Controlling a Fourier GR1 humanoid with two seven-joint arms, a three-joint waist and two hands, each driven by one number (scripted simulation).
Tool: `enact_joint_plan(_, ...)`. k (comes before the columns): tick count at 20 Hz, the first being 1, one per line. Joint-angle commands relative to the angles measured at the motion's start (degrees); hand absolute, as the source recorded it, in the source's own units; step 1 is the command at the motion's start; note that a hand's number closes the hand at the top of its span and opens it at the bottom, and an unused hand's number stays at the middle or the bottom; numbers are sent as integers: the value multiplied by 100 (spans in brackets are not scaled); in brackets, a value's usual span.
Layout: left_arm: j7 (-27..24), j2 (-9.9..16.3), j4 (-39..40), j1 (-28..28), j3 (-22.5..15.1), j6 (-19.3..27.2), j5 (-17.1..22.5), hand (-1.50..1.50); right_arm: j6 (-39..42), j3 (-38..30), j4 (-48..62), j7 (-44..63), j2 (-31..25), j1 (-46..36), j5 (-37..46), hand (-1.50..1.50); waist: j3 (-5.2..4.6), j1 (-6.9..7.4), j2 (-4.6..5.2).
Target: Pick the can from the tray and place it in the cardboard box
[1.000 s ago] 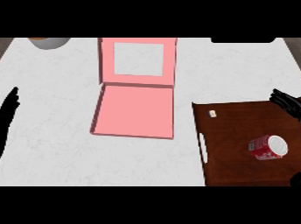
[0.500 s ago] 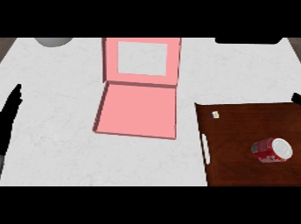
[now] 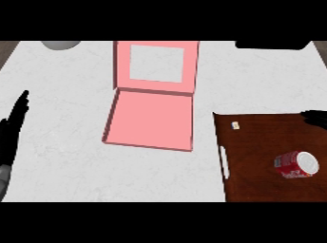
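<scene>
A red can (image 3: 295,164) with a white end stands upright on the dark brown tray (image 3: 257,156) at the lower right. The pink box (image 3: 151,118) sits open in the middle of the counter, its lid (image 3: 156,66) with a square window folded back behind it. My right hand (image 3: 325,119) shows at the right edge over the tray's far corner, fingers straight, up and to the right of the can and apart from it. My left hand (image 3: 6,135) rests at the left edge, fingers straight and pointing up.
A grey round object (image 3: 61,44) sits at the counter's far left edge and a black object (image 3: 272,44) at the far right. A small white tag (image 3: 235,125) lies on the tray near its far left corner. White counter (image 3: 61,156) surrounds the box.
The view has shifted, so the box and tray sit further right. My right hand drew toward the right edge, then reached back in over the tray. The can has not moved on the tray.
</scene>
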Motion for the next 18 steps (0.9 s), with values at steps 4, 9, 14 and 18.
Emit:
enact_joint_plan(4,-345,-238,389,162,47,-2,-178,0,373,816,308,-378,155,-625,1030,-150,-16,-126,-39)
enact_joint_plan(9,-298,-148,320,84,353,-170,-245,0,407,912,721,-48,647,-1222,1511,-150,-15,-147,-47)
enact_joint_plan(14,-15,-385,-136,316,270,-74,-490,0,31,941,1057,-247,841,-1098,1948,-150,-13,-164,-58)
enact_joint_plan(18,128,-243,18,58,589,-430,-460,0,-57,838,955,-180,1077,-935,2044,-150,-15,-211,-59)
